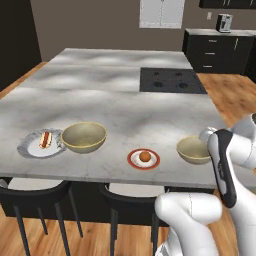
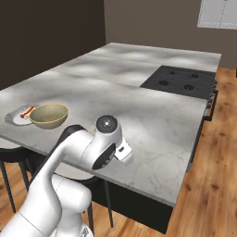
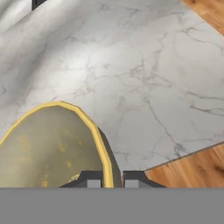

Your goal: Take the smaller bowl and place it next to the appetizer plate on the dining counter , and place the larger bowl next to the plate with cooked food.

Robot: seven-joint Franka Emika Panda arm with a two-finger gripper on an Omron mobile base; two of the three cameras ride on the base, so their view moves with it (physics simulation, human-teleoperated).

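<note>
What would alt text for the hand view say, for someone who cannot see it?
The tool is shut on the yellow rim of a bowl, one fingertip inside and one outside. Grey marble counter spreads beyond it, with wooden floor past the counter's edge.

A: From where is the counter (image 1: 125,112) viewed in the two base views?

B: It is viewed from behind the arm, forward and down; the left view is set left of the arm, the right view right of it. The counter, the cooktop (image 2: 183,81) and the large bowl (image 1: 83,136) are shared.

A: And the hand view?

B: The counter edge is looked down upon from close range, along the fingertips (image 3: 89,178), at the small bowl (image 3: 48,146).
</note>
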